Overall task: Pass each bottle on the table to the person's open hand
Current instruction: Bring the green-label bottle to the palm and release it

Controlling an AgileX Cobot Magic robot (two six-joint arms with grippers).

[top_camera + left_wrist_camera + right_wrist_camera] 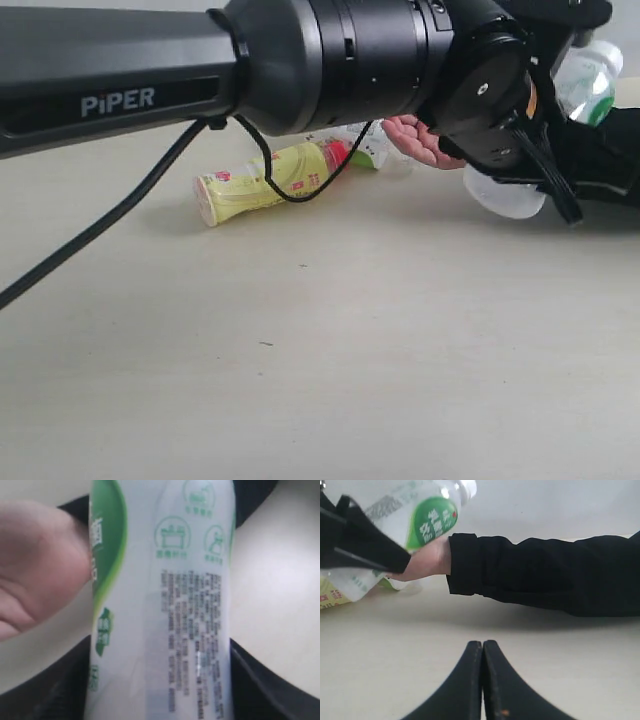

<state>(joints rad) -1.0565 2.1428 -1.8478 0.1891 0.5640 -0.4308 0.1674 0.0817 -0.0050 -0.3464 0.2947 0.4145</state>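
Note:
My left gripper reaches across to the right and is shut on the frosted white bottle with the green-white label. In the left wrist view that bottle fills the gap between the black fingers. The person's hand is held open above the table just beside and below it, and its palm is next to the bottle. A yellow bottle with a red cap lies on its side on the table. My right gripper is shut and empty, well above the table.
Behind the yellow bottle's cap lies another clear bottle, partly hidden. The person's black sleeve stretches across the table from the right. The left arm's black tube and its cable cross the upper left of the exterior view.

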